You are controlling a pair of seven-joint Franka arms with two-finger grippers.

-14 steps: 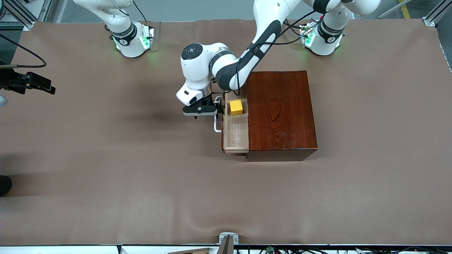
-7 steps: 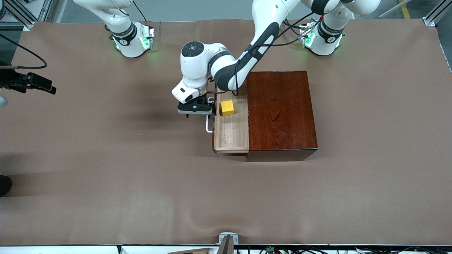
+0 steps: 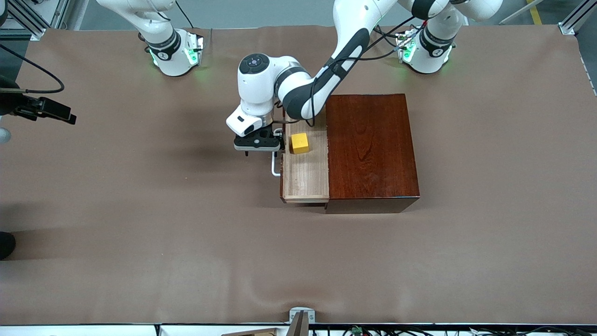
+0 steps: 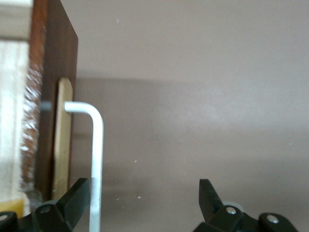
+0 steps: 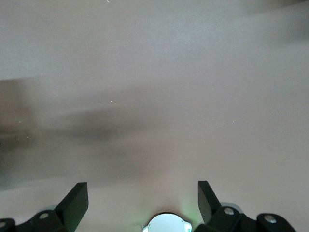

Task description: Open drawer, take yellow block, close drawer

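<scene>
Drawer (image 3: 305, 175) stands pulled out of the dark red box (image 3: 371, 149), toward the right arm's end of the table (image 3: 140, 210). Pale wood floor of the drawer is exposed. Yellow block (image 3: 299, 143) sits inside the drawer, in the part farther from the front camera, close to the drawer's front panel.

Left gripper (image 3: 258, 144) is down at the white handle (image 3: 275, 167), just in front of the drawer. Left wrist view: fingers (image 4: 77, 195) spread wide, handle bar (image 4: 96, 159) running just inside one finger, not clamped. Gripper released.

Right gripper (image 5: 142, 200) is up over bare table near the right arm's end, waiting. Its fingers (image 5: 75, 198) stand fully apart, nothing between them.
</scene>
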